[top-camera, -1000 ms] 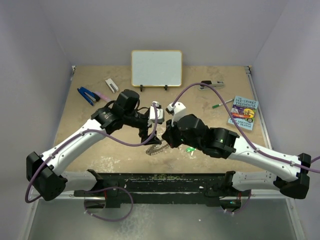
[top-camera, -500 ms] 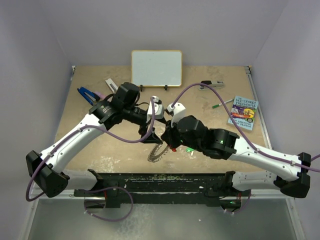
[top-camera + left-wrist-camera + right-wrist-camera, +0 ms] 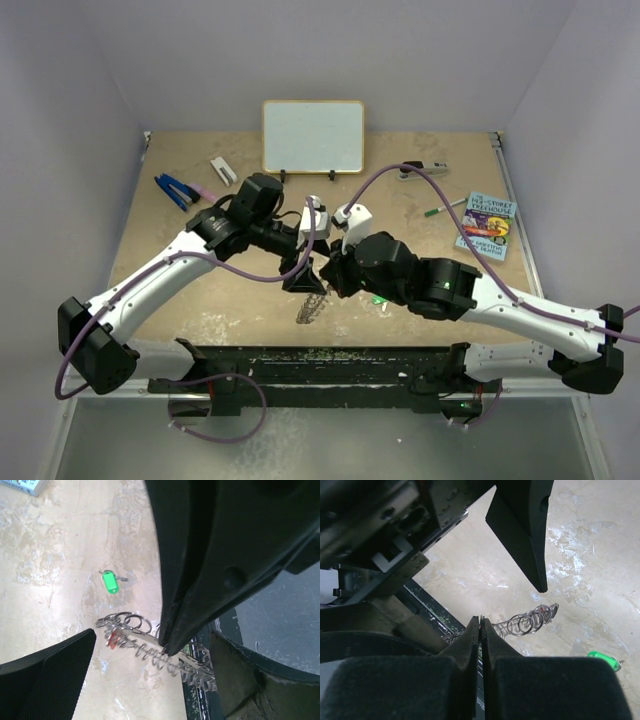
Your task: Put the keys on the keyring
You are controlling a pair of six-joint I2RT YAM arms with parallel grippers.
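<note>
Little gap: right pincer point(image 3: 481, 624)

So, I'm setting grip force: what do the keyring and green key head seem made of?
Keyring: bare silver metal, shiny; its thin loops glint. Green key head: probably glossy plastic, given its saturated colour and soft highlight.

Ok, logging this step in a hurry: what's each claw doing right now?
Left claw: open, holding nothing.
Right claw: closed, apparently pinching the rim of the large flat silver metal keyring.
</note>
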